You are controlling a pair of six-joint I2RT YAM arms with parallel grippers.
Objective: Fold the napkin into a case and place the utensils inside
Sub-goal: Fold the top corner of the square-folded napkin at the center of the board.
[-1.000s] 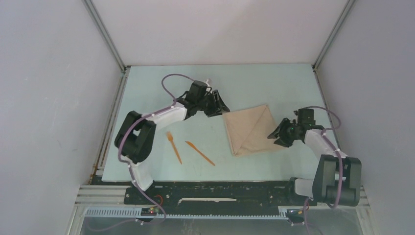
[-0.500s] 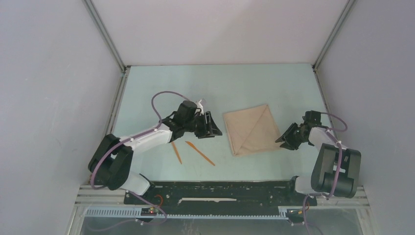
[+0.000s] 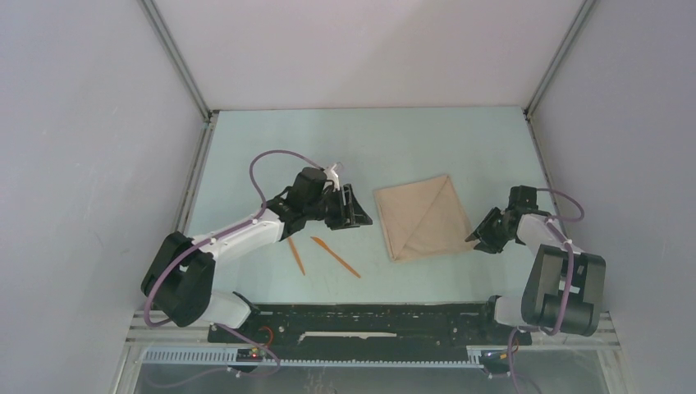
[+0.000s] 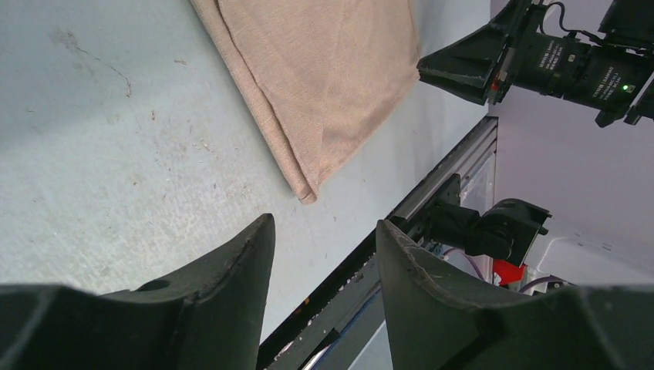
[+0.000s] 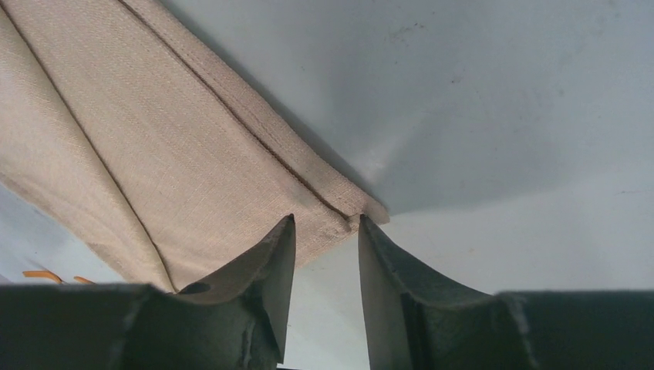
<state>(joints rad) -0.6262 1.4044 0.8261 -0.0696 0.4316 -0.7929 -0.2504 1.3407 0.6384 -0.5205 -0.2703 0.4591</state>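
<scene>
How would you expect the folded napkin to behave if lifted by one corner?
Probably floppy: the napkin lies flat in thin woven layers, so it would likely drape. Its stacked folds may fall open. It looks light, so a push might slide it.

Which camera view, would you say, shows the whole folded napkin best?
The top external view: the napkin lies fully in frame, its fold lines visible. The left wrist view shows only part of it, with two corners; the right wrist view shows only part of it too, with the diagonal fold and the corner just ahead of the right gripper.
</scene>
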